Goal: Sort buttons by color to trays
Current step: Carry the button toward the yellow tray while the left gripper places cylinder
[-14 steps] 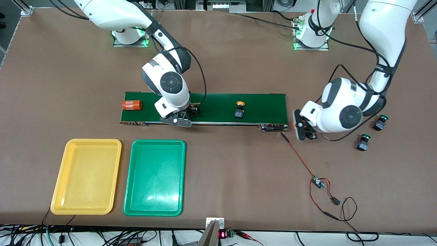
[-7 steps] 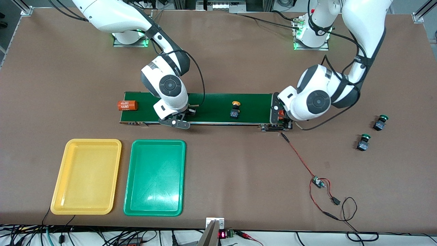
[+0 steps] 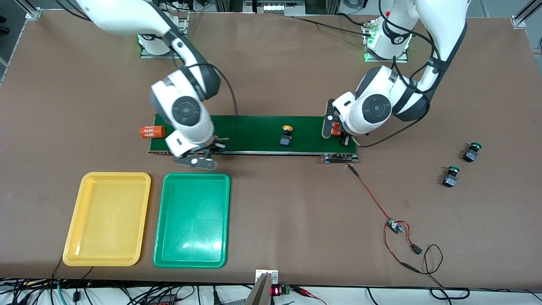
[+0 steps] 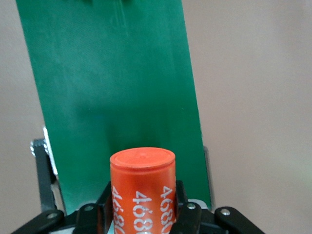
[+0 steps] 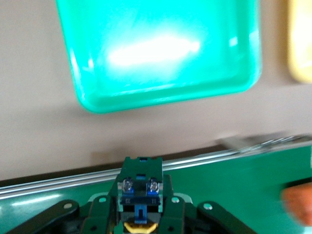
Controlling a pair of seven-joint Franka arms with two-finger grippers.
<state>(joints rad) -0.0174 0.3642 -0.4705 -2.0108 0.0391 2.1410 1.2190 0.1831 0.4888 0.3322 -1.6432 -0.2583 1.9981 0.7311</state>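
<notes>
Two loads: right gripper (image 3: 197, 160) pinches yellow button (image 5: 140, 194) over belt (image 3: 258, 134), presumably for yellow tray (image 3: 114, 174); left gripper (image 3: 338, 134) clamps orange cylinder (image 4: 142, 183) over belt.

Brown table (image 3: 296, 76), conveyor belt (image 3: 258, 133), yellow tray (image 3: 108, 218), green tray (image 3: 192, 220), two green buttons (image 3: 451, 176)

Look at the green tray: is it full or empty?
Empty. The green tray shows only bare plastic with glare; no buttons lie in it.

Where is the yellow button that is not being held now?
In the front view, the free yellow button sits on the green conveyor belt, mid-length, between the two arms.
</notes>
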